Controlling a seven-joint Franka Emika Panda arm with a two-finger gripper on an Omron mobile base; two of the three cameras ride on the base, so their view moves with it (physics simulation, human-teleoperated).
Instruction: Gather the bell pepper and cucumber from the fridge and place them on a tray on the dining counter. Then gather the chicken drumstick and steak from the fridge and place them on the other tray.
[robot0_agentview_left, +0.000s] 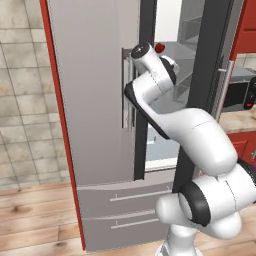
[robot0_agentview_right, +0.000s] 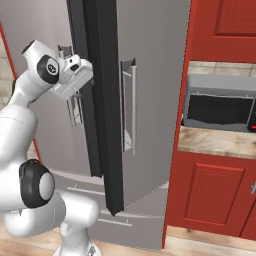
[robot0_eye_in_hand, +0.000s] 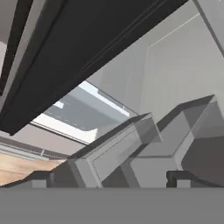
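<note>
In left base view, bell pepper (robot0_agentview_left: 159, 48), fridge (robot0_agentview_left: 95, 100) ajar

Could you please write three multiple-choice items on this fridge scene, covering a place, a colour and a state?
1. Where does the microwave stand?
A. on the counter right of the fridge
B. on the floor
C. on top of the fridge

2. What colour are the cabinets?
A. blue
B. red
C. white

3. How is the fridge's right door?
A. shut
B. removed
C. swung open

Answers:
1 A: it sits on the beige counter.
2 B: the panels are red.
3 C: the gap shows the white inside.
</note>
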